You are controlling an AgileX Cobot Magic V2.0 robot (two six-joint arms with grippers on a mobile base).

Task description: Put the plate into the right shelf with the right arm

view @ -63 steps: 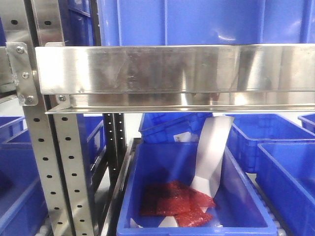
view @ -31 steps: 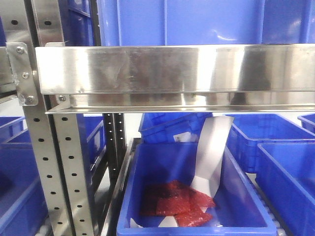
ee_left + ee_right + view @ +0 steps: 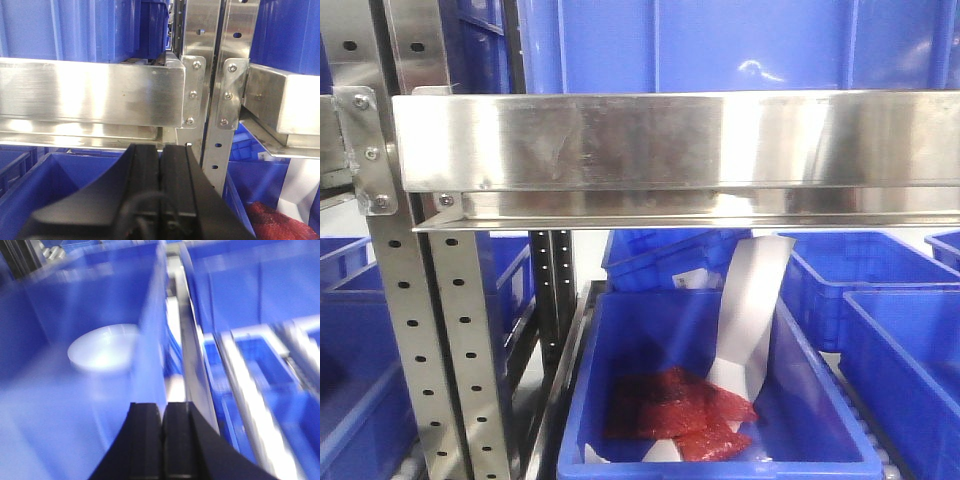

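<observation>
My right jaws [image 3: 162,427] are pressed together, holding nothing; beyond them the plate [image 3: 103,354] lies flat inside a blue bin [image 3: 60,405], blurred. My left jaws [image 3: 160,175] are likewise pressed together before the shelf [image 3: 95,92], facing its steel rail and perforated upright [image 3: 220,65].

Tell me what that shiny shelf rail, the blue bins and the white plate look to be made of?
The shelf rail looks like stainless steel: mirror-bright, with bolted brackets. The blue bin seems moulded plastic, smooth with a soft sheen. The plate, lying in a bin, looks glossy white, perhaps ceramic or melamine; motion blur leaves that open.
</observation>
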